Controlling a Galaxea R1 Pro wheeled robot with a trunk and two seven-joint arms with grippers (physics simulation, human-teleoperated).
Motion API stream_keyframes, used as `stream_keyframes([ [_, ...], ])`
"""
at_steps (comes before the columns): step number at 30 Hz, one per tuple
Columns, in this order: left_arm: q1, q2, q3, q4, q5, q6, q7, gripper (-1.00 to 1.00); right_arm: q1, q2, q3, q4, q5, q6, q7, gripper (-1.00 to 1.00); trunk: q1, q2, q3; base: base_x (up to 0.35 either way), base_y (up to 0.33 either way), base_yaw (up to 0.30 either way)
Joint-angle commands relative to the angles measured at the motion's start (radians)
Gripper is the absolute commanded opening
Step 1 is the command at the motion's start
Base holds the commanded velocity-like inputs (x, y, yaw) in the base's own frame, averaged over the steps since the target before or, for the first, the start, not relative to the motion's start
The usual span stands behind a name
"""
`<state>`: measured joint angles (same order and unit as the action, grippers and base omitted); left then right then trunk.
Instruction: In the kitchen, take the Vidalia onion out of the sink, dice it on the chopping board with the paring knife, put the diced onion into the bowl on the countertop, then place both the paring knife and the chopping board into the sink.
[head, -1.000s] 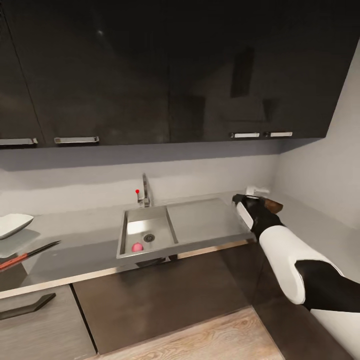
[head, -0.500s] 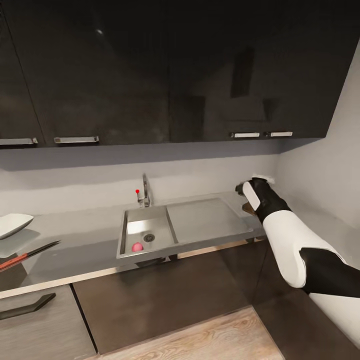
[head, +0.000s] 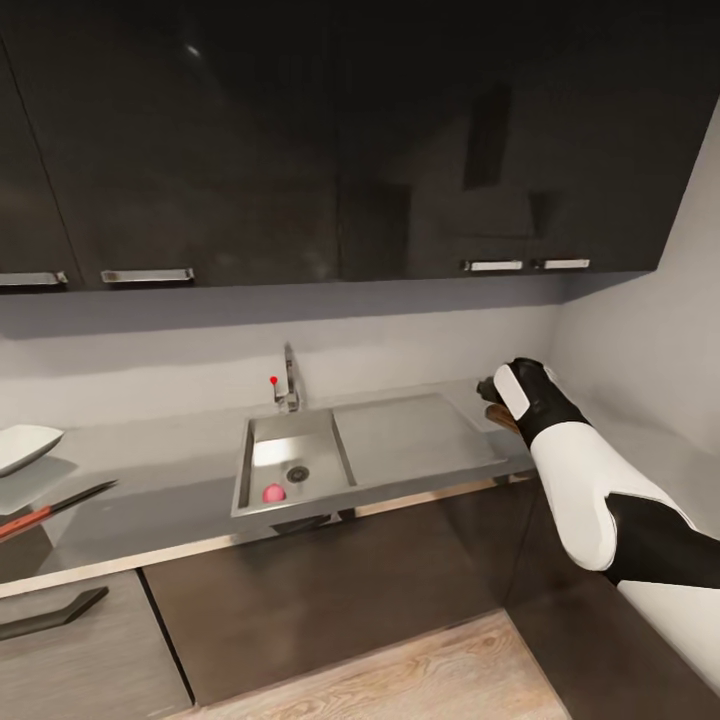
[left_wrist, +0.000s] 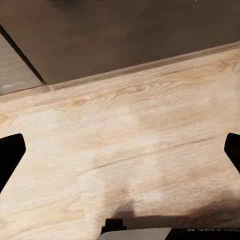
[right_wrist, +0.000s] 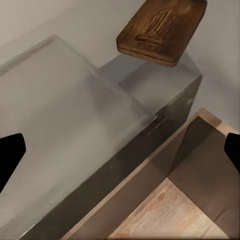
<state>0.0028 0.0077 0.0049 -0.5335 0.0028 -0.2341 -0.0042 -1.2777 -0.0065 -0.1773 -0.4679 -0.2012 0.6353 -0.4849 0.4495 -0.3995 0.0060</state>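
Brown wood with dark grain marks the chopping board (right_wrist: 161, 29), a rounded-corner slab that the right wrist view shows lying on the grey countertop (head: 160, 480) near its end, close to the wall. Its long axis runs roughly along the counter's length; a raised oblong shape shows near its middle. In the head view only a brown sliver of it (head: 503, 418) peeks out just beside the right gripper (head: 497, 392), whose fingers are hidden behind the wrist — whether they are spread or closed I cannot tell.

Stainless steel forms the sink (head: 290, 435), a rectangular basin with a flat drainboard (head: 415, 440) between it and the board. Inside the basin lie a round drain (head: 298, 473) and, just beside it, a small pinkish-red ball — the Vidalia onion (head: 273, 493). An angular chrome tap (head: 289, 382) with a red dot stands behind the basin.

Well apart, at the counter's other end, the paring knife (head: 55, 508) lies with its dark blade pointing towards the sink and its reddish handle away from it. Near it sits the shallow white bowl (head: 25, 445); its inside is not visible.

The left gripper (left_wrist: 120, 155) hangs over pale wood flooring (left_wrist: 125, 145) with its fingers spread wide, holding nothing.
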Motion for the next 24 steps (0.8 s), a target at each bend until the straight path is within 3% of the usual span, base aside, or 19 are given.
stream_keyframes([
  [1,0.000,0.000,0.000,0.000,0.000,-0.002,0.000,1.00,0.000,0.000,0.000,0.002,-0.010,0.002,-0.008,1.00,0.001,-0.001,0.000,0.102,0.000,0.000],
  [11,0.000,-0.001,-0.002,0.005,0.002,0.000,0.001,1.00,0.000,-0.001,-0.002,0.038,-0.010,0.001,-0.010,1.00,0.001,-0.001,0.000,0.084,-0.019,0.000],
  [18,0.001,0.013,-0.005,0.063,0.001,-0.012,-0.001,1.00,0.000,-0.001,-0.002,0.048,-0.010,0.001,-0.011,1.00,0.001,-0.001,0.000,0.018,-0.012,0.000],
  [21,0.010,0.015,-0.006,0.045,0.002,-0.057,0.001,1.00,0.000,-0.002,-0.003,0.048,-0.009,0.001,-0.011,1.00,0.001,-0.001,0.000,0.001,-0.001,0.000],
  [24,0.069,0.016,-0.006,0.011,0.002,-0.209,0.004,1.00,0.000,-0.008,-0.003,0.048,-0.009,-0.001,-0.010,1.00,0.001,-0.001,0.000,0.000,0.000,0.000],
])
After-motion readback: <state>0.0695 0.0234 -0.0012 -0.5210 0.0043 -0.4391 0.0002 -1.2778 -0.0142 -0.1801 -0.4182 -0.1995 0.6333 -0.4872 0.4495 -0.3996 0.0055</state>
